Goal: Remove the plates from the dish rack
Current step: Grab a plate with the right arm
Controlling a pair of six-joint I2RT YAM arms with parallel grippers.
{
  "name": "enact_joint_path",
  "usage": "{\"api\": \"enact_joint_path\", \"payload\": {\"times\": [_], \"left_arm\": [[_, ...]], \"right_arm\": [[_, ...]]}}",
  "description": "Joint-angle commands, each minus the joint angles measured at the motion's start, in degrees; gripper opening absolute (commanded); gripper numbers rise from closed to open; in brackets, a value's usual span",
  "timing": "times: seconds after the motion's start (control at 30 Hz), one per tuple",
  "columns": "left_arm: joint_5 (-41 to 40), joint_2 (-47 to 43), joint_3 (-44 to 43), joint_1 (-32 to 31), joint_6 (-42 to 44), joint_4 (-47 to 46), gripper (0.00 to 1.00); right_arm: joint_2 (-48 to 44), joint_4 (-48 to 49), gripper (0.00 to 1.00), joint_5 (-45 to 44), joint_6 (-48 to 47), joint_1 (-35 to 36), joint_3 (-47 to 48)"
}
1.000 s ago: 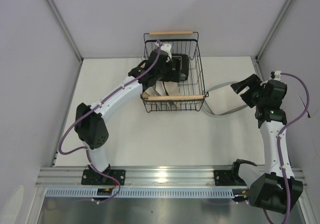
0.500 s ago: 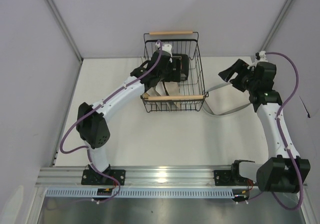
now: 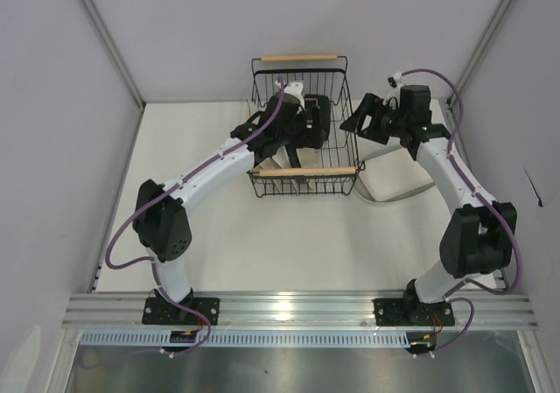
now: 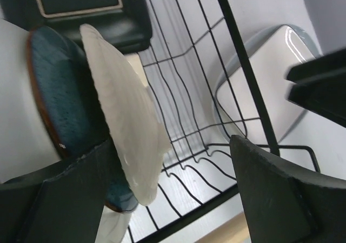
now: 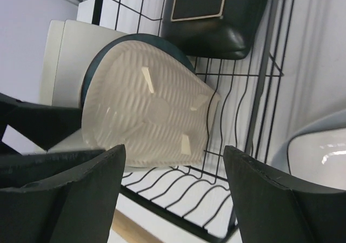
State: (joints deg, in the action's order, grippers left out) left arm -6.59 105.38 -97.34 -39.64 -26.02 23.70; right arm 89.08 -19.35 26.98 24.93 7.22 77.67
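Note:
The dish rack (image 3: 350,87) is a black wire basket with wooden handles at the back of the table. Plates stand on edge inside it: a pale ribbed plate (image 4: 130,124) (image 5: 146,113), a dark teal speckled round plate (image 4: 59,102) behind it, a white square plate (image 5: 70,53), and a black-rimmed teal square plate (image 4: 81,5) (image 5: 216,15) (image 3: 317,117). My left gripper (image 4: 173,199) (image 3: 293,148) is open inside the rack, with the ribbed plate's lower edge between its fingers, close to the left one. My right gripper (image 5: 173,194) (image 3: 360,117) is open at the rack's right side, facing the ribbed plate.
A grey-rimmed plate (image 3: 389,178) (image 4: 265,80) (image 5: 319,151) lies flat on the table just right of the rack. Metal frame posts and pale walls close in the table on the left, back and right.
The right arm has swung left from the table's right side up to the rack's right wall. The left gripper stayed in the rack, shifting only slightly.

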Motion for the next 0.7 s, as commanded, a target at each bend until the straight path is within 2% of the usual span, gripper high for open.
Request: {"api": "enact_joint_path", "payload": {"times": [0.0,0.3,0.67], "left_arm": [[5.1,-2.1,3.5,-0.2,-2.3,-3.4,0.91],[9.7,-3.3,6.5,-0.2,-3.2,-6.9,0.90],[14.1,-3.9,6.0,-0.8,-3.1,-9.3,0.89]], "right_arm": [[4.6,2.7,0.79,3.2,2.1,0.8,4.9],[16.2,2.1,0.84,7.6,7.5,2.7,16.3],[22.8,-6.7,0.88,5.1,4.1,6.0,28.1]]}}
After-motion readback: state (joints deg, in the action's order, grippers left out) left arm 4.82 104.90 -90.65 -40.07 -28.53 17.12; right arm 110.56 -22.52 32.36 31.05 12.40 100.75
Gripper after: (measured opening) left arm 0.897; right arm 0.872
